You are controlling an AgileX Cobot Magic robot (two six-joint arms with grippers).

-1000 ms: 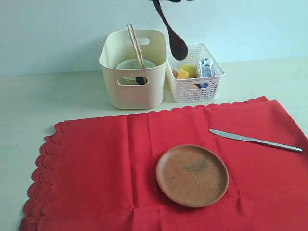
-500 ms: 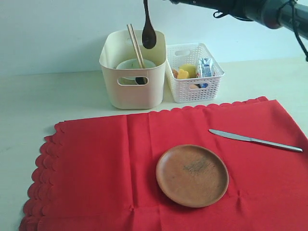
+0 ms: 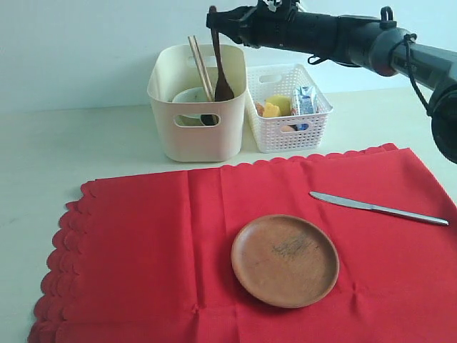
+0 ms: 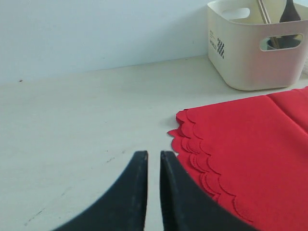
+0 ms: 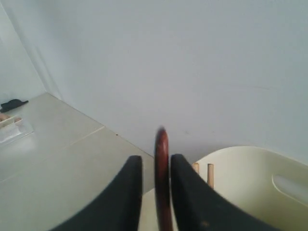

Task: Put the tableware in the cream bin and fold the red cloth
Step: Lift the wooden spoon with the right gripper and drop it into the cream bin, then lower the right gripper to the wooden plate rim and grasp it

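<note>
My right gripper [image 3: 214, 20] is over the cream bin [image 3: 193, 139], letting go of the handle of the dark wooden spoon [image 3: 223, 82], which hangs upright with its bowl inside the bin. The right wrist view shows the spoon [image 5: 161, 144] between the fingers above the bin [image 5: 250, 163]. Pale chopsticks [image 3: 198, 61] and the pale bowl [image 3: 187, 96] are in the bin; no steel cup can be made out. The brown plate [image 3: 285, 260] and the silver knife [image 3: 378, 209] lie on the flat red cloth [image 3: 143, 243]. Over the table beside the cloth's scalloped edge [image 4: 250, 144], my left gripper [image 4: 154, 154] is slightly open and empty.
A white lattice basket [image 3: 314, 125] with yellow food and a blue-and-white carton [image 3: 303, 100] stands right beside the bin. The right arm [image 3: 343, 36] reaches in from the upper right. A wall runs behind both containers.
The right gripper has come down and to the left over the bin. The spoon, hanging above the lattice basket a second ago, now has its bowl inside the bin.
</note>
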